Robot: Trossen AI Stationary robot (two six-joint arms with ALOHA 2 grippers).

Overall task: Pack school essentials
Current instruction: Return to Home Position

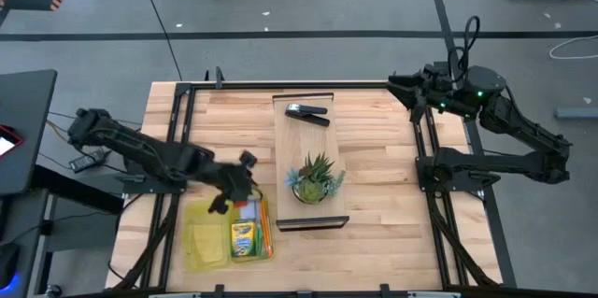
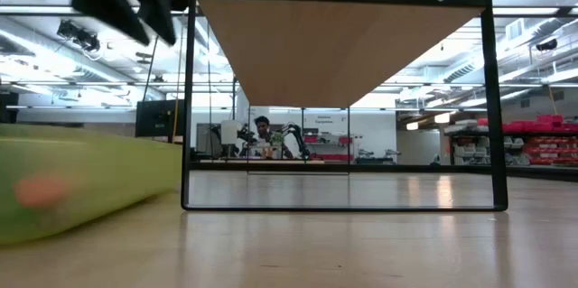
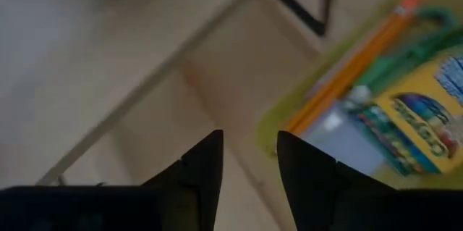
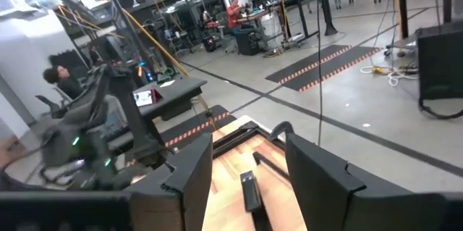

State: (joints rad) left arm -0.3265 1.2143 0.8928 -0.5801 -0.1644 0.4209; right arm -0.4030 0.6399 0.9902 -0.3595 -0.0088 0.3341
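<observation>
Both dark fingers of the left gripper (image 3: pixel 249 160) stand a little apart. Only air is between them, so they hold nothing. This gripper hangs over the light wooden table (image 1: pixel 383 205). It is just past the far edge of the see-through yellow plastic box (image 1: pixel 198 242) and close to the left side of the raised wooden shelf with a black frame (image 1: pixel 308 149).

The school things lie inside the yellow box. The yellow-and-green cardboard crayon box (image 1: pixel 245 240) lies flat in the right half. The thin orange pencils (image 3: pixel 358 68) lie along the box's right wall, beside the crayon box. The green-handled scissors (image 3: pixel 416 46) lie next to the pencils. The pale blue square note pad (image 3: pixel 346 138) sits right by the far end of the crayon box.

Two things stand on the shelf, well apart. The spiky green plant in a small pot (image 1: pixel 316 182) is at the near end. The black stapler (image 1: pixel 308 113) lies at the far end.

The right gripper (image 4: pixel 249 169) waits by the far right corner of the table, on its folded arm. Its fingers are partly open and hold nothing.

A person (image 2: pixel 263 130) sits at a desk far back in the room.
</observation>
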